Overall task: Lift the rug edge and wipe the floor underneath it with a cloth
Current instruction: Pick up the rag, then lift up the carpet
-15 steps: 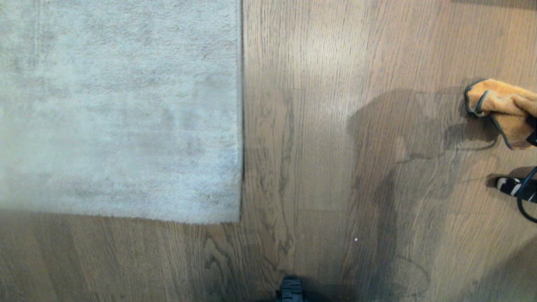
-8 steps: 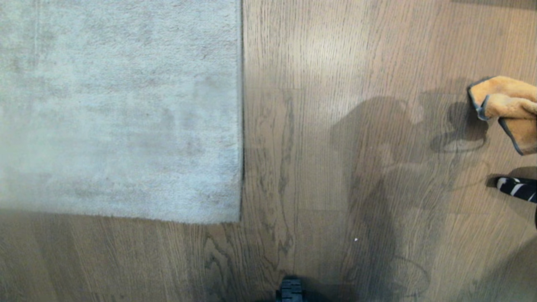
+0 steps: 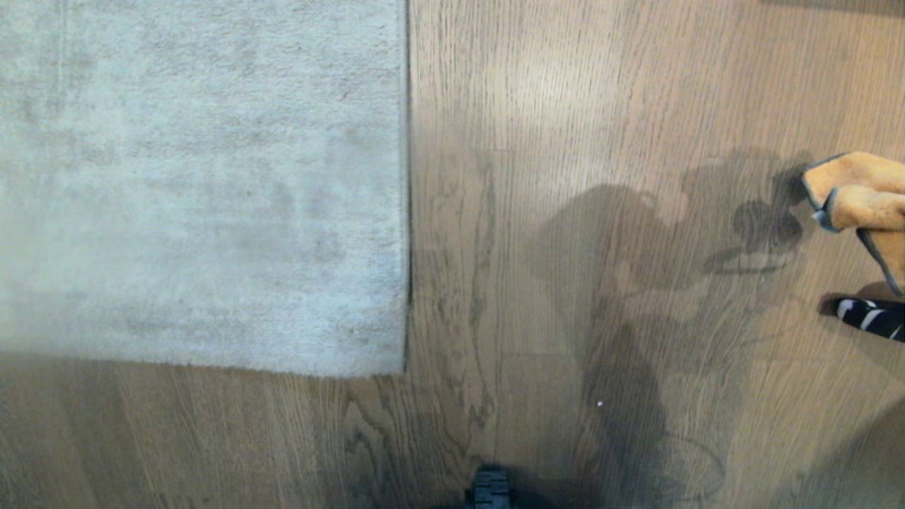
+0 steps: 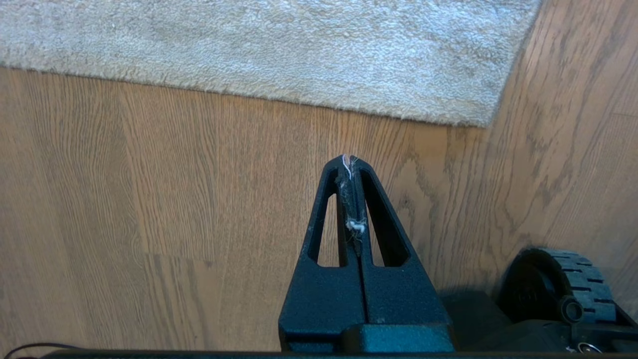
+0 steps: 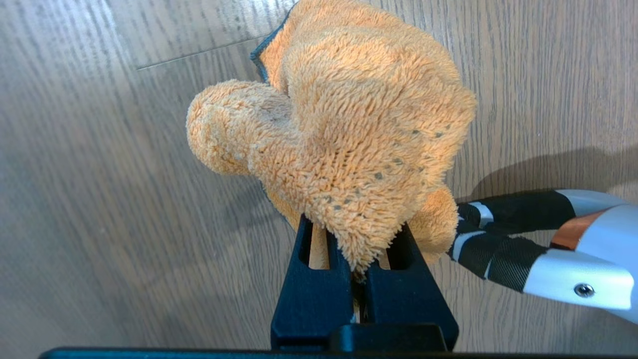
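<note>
Nearest the robot, the left gripper (image 4: 351,162) hangs parked above the bare floor (image 3: 565,283), fingers pressed together on nothing. Out at the right, the right gripper (image 5: 356,271), clamped on the cloth (image 3: 859,201), has carried it back toward the robot. Beyond, the rug edge (image 3: 408,212) lies flat, unlifted.

Orange cloth (image 3: 859,201), grey-beige rug (image 3: 198,184), brown wood-grain floor (image 3: 565,106).

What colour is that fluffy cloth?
The cloth is orange-yellow with a dark border, clearest in the right wrist view.
</note>
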